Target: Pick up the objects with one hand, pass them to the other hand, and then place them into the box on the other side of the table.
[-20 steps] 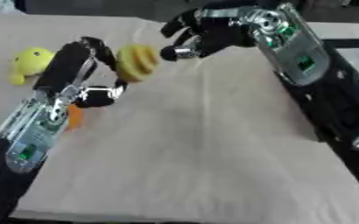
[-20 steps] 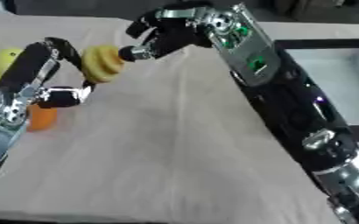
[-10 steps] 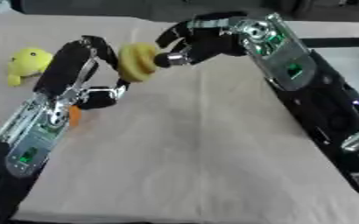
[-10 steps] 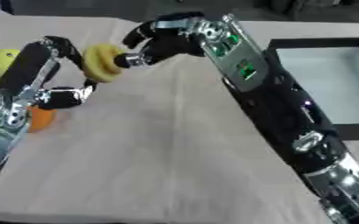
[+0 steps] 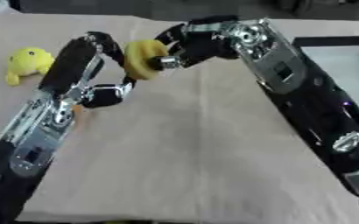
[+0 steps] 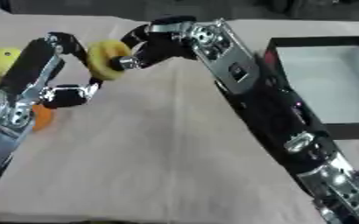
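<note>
Midair, left robot hand (image 5: 98, 65) clamped on yellow ridged toy (image 5: 142, 59), right robot hand (image 5: 188, 43) fingertips touching it, no legible writing.

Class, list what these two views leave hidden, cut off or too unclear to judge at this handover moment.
- Orange thing: right eye view, mostly hidden behind the left arm; shape unclear.
- Box: cut off by the right edge in both views.
- Yellow ring-shaped toy: whether the right hand already grips it is hidden by its dark fingers.
- Left hand: its contact with the ring is blurred.
</note>
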Controlling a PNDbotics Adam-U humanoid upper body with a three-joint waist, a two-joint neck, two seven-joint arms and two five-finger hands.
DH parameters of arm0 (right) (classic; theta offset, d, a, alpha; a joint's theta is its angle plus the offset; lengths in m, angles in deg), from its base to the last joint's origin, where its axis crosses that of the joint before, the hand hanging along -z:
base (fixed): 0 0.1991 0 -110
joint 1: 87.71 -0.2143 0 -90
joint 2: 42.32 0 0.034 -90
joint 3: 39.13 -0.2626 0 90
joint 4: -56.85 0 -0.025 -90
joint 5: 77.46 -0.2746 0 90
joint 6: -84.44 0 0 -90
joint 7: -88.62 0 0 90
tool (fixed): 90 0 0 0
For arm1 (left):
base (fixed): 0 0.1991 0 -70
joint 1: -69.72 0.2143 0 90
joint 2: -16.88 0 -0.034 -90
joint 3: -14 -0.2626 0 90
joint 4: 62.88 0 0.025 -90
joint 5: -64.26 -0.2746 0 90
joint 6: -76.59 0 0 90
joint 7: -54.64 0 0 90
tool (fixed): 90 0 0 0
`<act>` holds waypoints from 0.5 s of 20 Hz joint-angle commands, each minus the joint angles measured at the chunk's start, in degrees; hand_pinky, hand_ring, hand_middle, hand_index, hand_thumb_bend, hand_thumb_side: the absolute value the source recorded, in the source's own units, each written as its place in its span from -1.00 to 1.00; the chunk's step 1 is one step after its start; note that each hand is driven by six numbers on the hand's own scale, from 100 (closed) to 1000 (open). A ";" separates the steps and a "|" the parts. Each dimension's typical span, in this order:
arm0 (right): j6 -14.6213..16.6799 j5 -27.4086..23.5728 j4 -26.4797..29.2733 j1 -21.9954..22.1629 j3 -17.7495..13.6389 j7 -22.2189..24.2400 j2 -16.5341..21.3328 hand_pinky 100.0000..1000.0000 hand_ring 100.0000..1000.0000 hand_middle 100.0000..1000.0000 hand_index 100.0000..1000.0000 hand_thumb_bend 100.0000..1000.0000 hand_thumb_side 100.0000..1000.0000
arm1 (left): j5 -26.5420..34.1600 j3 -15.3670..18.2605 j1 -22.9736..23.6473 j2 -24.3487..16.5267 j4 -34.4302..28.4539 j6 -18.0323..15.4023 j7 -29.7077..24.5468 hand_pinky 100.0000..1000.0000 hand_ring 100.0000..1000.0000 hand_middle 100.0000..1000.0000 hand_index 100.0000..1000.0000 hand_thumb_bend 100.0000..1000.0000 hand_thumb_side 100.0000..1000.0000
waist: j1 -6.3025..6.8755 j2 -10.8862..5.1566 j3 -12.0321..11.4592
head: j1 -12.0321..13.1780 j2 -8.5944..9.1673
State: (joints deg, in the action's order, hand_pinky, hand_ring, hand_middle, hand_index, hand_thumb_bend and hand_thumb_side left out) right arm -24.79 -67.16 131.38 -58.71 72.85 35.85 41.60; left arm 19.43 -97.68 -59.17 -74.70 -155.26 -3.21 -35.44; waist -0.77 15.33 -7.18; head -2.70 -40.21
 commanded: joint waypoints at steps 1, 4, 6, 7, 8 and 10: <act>-1.19 -0.31 0.13 -1.09 -0.24 -0.70 -0.01 0.63 0.70 0.63 0.61 -0.49 -0.46 | -0.20 0.16 -1.34 0.19 -1.27 -0.43 0.41 0.30 0.13 -0.15 -0.14 -0.60 -1.00 | 0.23 -0.85 -0.21 | -0.01 0.15; -3.38 -2.59 -0.33 -0.86 -0.67 -3.38 -0.29 0.63 0.63 0.35 0.32 -0.84 -0.86 | -0.04 0.10 -1.44 0.43 -1.41 -0.52 0.39 0.30 0.13 -0.15 -0.13 -0.62 -1.00 | 0.29 -0.85 -0.25 | 0.13 0.08; -4.95 -5.57 -0.43 -0.78 -0.89 -5.87 -0.38 0.62 0.57 0.10 0.09 -1.00 -1.00 | -0.33 0.09 -1.39 0.62 -1.18 -0.51 0.16 0.30 0.14 -0.14 -0.08 -0.60 -1.00 | 0.30 -0.85 -0.22 | 0.18 0.07; -5.73 -7.30 -0.38 -0.72 -0.99 -7.23 -0.34 0.61 0.53 0.02 0.00 -1.00 -1.00 | -0.34 0.14 -1.31 0.71 -1.05 -0.43 0.19 0.30 0.14 -0.14 -0.06 -0.57 -1.00 | 0.31 -0.86 -0.17 | 0.20 0.03; -6.48 -8.92 -0.28 -0.68 -0.96 -8.51 -0.24 0.60 0.50 -0.04 -0.07 -1.00 -1.00 | -0.24 0.18 -1.24 0.78 -0.96 -0.31 0.36 0.30 0.14 -0.13 -0.05 -0.55 -1.00 | 0.33 -0.86 -0.13 | 0.21 0.02; -7.66 -11.36 0.05 -0.55 -0.75 -10.39 0.08 0.57 0.42 -0.15 -0.19 -1.00 -1.00 | 0.17 0.20 -1.11 0.76 -0.89 -0.05 0.90 0.30 0.15 -0.12 -0.01 -0.46 -1.00 | 0.37 -0.88 -0.04 | 0.20 -0.03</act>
State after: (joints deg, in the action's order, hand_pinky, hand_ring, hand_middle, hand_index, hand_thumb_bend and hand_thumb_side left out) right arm -31.74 -76.74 130.65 -58.24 72.47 26.83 41.05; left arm 19.34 -97.72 -59.45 -73.82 -155.25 -3.23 -34.98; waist -0.72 15.40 -7.25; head -2.62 -40.21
